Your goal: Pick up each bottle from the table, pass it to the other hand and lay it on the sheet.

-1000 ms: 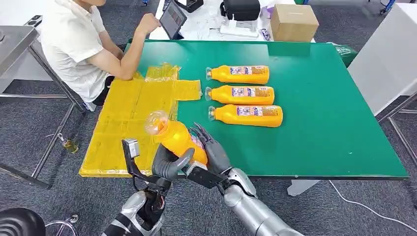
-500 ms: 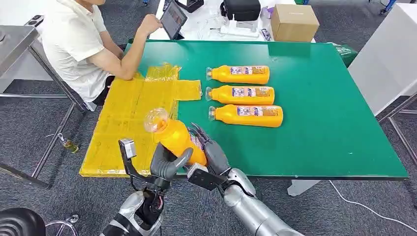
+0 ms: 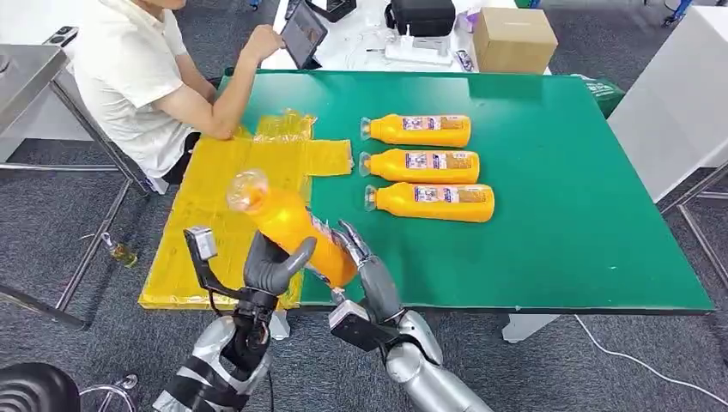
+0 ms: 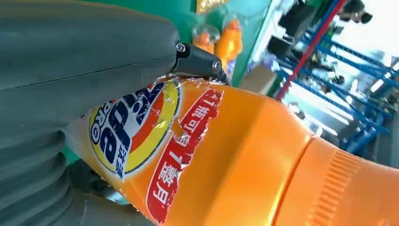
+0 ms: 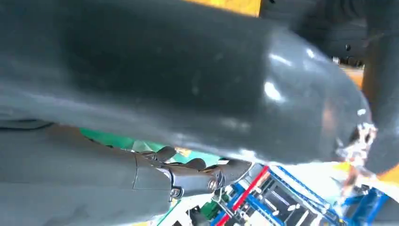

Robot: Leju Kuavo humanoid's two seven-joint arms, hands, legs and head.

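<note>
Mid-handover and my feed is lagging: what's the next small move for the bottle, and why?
Probably carry the held bottle further left over the yellow sheet and lower it. The left robot hand grips its body; the right robot hand seems open beside its base, so the pass looks done. The bottle hangs tilted at the sheet's edge.

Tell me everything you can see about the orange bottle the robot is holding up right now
The held bottle is glossy orange plastic with a clear rounded cap end pointing up toward the person and a torn blue, yellow and red label around its body. It is tilted in the air over the near edge of the table, above the border between the yellow sheet and the green tabletop. The left hand grips its lower body; the right hand has its fingers against the base end.
</note>
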